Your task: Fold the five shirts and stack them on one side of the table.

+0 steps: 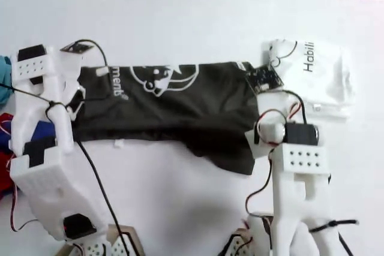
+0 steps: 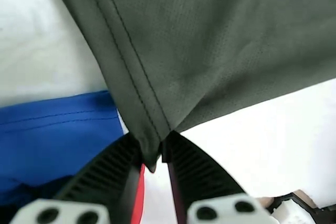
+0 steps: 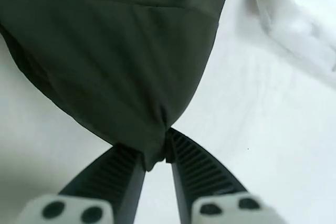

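A dark grey shirt (image 1: 174, 103) with a white print lies stretched across the middle of the table, folded lengthwise. My left gripper (image 2: 153, 156) is shut on its hemmed corner (image 2: 149, 145) at the shirt's left end, under the left arm (image 1: 45, 106). My right gripper (image 3: 156, 156) is shut on a bunched corner of the same shirt (image 3: 131, 77) at its right end, below the right arm (image 1: 294, 148). A folded white shirt (image 1: 315, 76) lies at the right of the table. Blue cloth (image 2: 52, 135) and red cloth (image 1: 5, 160) lie at the left edge.
The white table (image 1: 192, 22) has free room behind the dark shirt and in front of it between the two arm bases. Cables run from both arms over the near part of the table.
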Controlling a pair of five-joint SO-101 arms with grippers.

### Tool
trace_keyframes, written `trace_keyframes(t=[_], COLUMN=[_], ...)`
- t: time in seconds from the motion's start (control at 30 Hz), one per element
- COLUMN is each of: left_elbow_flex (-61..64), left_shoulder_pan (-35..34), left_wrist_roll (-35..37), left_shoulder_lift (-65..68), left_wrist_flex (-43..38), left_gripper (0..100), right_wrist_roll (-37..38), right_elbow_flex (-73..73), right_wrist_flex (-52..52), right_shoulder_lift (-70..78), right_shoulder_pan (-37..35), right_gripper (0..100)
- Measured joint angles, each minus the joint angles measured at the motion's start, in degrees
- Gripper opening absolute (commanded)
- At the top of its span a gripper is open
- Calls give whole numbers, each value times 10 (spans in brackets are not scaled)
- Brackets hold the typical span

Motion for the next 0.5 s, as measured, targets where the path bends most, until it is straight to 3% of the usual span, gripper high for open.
trace_keyframes(t=[0.5], left_elbow_flex=[63], left_shoulder_pan=[-6], left_wrist_roll=[-19], left_shoulder_lift=[0], left_wrist_flex=[-52], left_gripper=[26], right_wrist_roll=[0], right_elbow_flex=[59], right_wrist_flex=[-48], right_shoulder_lift=[-14], right_shoulder_pan=[0], right_gripper=[20])
